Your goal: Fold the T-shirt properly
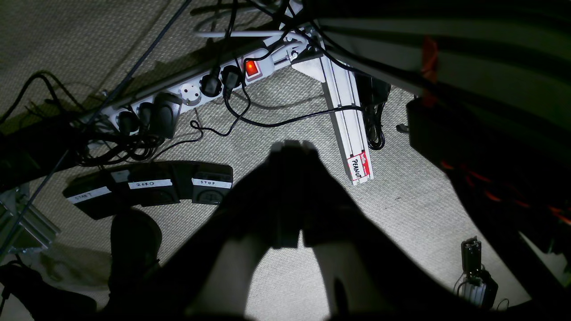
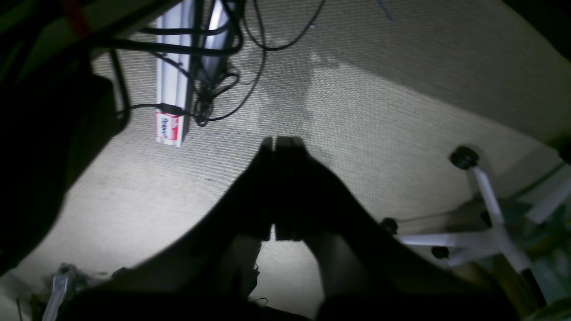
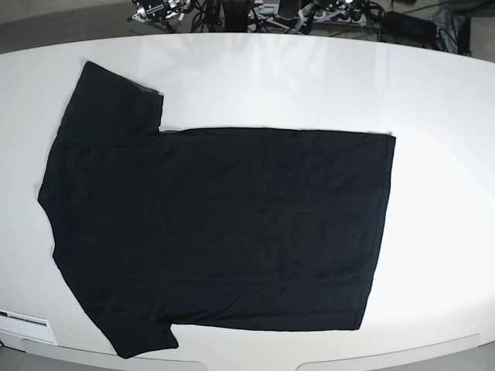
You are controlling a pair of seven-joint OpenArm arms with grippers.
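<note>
Base view: T-shirt [image 3: 224,224] lies flat and plain side up on the white table [image 3: 433,116], sleeves at the left end, hem at the right. Long axis runs left-right. No arm in this view, so I cannot say which is nearer.

Left wrist view: left gripper [image 1: 292,149] hangs over carpet [image 1: 410,205], fingers pressed together, grasping nothing. Power strip [image 1: 187,96] and foot pedals [image 1: 151,187] lie beyond. No shirt visible.

Right wrist view: right gripper [image 2: 282,145] clenched, empty, over carpet; chair base [image 2: 486,223] at right.

Judgement: both arms look parked off the table; I must bring them over the cloth and release the fingers first.
</note>
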